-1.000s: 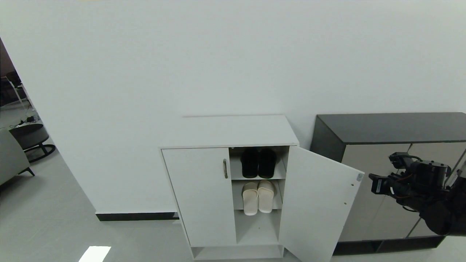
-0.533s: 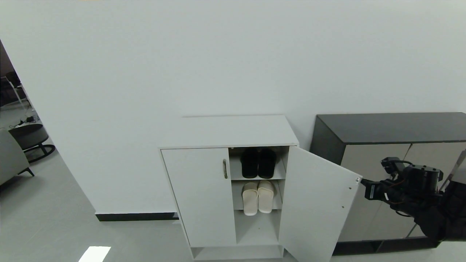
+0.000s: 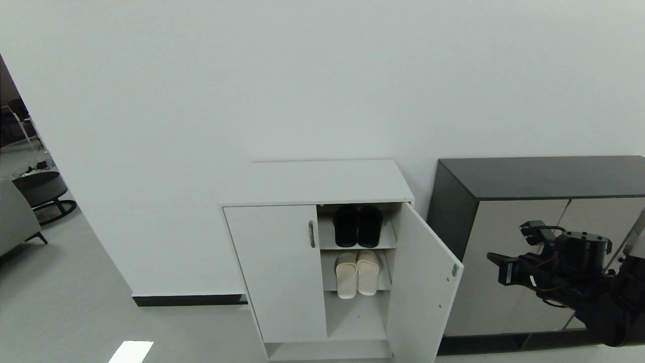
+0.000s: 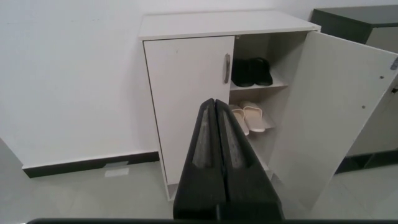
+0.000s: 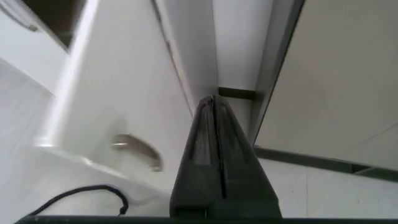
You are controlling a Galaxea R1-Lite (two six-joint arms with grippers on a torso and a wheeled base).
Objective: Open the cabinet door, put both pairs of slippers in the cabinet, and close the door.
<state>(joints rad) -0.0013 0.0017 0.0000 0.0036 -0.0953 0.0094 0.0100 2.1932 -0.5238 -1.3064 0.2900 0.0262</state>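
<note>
Standing against a pale wall (image 3: pixel 252 91), the white cabinet (image 3: pixel 322 181) has its left door (image 3: pixel 274 272) shut, with a slim upright handle (image 3: pixel 312 234) at that door's inner edge. The right door (image 3: pixel 421 282) hangs partly open and angled outward, so the right half of the interior is exposed. The black slippers (image 3: pixel 358 225) lie side by side on the top shelf, and the beige slippers (image 3: pixel 357 272) lie side by side on the shelf directly below; the bottom compartment beneath them holds nothing. A dark sideboard (image 3: pixel 539 176) with glossy door fronts stands just beside the cabinet on the robot's right. The right gripper (image 3: pixel 496 263) hovers in front of this sideboard, level with the upper part of the open door and a short way clear of its free edge; its fingers are pressed together and grip nothing. The left gripper (image 4: pixel 216 107) is held back from the cabinet, pointing toward the left door, with its fingers likewise closed flat against each other and empty.
</note>
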